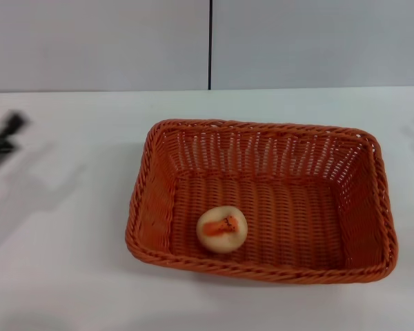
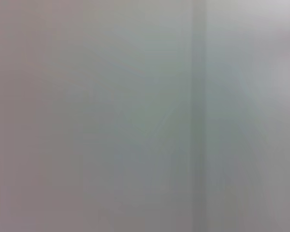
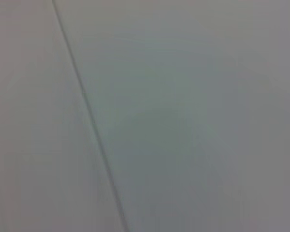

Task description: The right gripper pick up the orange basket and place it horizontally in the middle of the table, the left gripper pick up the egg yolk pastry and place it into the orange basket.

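The orange basket lies lengthwise across the middle of the white table in the head view. Inside it, on the woven floor near the front left, rests the egg yolk pastry, cream-coloured with an orange-red top. My left gripper shows only as a blurred black shape at the far left edge, well away from the basket. The right gripper is out of view. Both wrist views show only plain grey surface.
A grey wall with a dark vertical seam stands behind the table's far edge. White tabletop surrounds the basket on every side.
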Robot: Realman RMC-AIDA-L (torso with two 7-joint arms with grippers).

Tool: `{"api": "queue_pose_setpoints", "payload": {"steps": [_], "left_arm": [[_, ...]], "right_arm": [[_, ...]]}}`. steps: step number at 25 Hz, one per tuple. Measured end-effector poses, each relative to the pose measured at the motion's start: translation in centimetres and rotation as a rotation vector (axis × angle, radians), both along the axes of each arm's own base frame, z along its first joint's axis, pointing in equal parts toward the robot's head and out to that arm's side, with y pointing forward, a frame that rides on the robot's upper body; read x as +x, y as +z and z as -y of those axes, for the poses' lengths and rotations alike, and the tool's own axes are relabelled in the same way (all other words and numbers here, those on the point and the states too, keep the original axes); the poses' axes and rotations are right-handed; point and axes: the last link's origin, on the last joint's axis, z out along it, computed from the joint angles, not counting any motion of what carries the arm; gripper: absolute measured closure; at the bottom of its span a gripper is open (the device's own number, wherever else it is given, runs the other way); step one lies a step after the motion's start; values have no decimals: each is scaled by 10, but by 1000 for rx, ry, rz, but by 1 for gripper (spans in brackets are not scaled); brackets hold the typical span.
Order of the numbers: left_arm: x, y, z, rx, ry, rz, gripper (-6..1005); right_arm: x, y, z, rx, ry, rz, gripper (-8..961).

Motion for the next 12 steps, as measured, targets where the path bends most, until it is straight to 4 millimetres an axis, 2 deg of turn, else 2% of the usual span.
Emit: {"api": "queue_pose_setpoints", "payload": {"steps": [1, 2, 5, 6, 7, 12], "left_arm": [[0, 0, 0, 0, 0, 0, 219], [-11, 9, 13, 72, 63, 18, 212], [-26, 18, 35, 159, 151, 28, 192], [-26, 18, 35, 159, 151, 28, 185], [-38, 28, 55, 233, 224, 22, 178], [-49, 40, 79, 341, 308, 27, 178]], "right_arm": [[0, 0, 0, 0, 0, 0, 526], [4, -3, 0, 29, -15, 9, 525], [19, -16, 5, 148, -81, -2, 522], [19, -16, 5, 148, -81, -2, 521], [24, -23, 7, 200, -115, 1, 520], [26, -34, 9, 292, -133, 41, 344]]}}
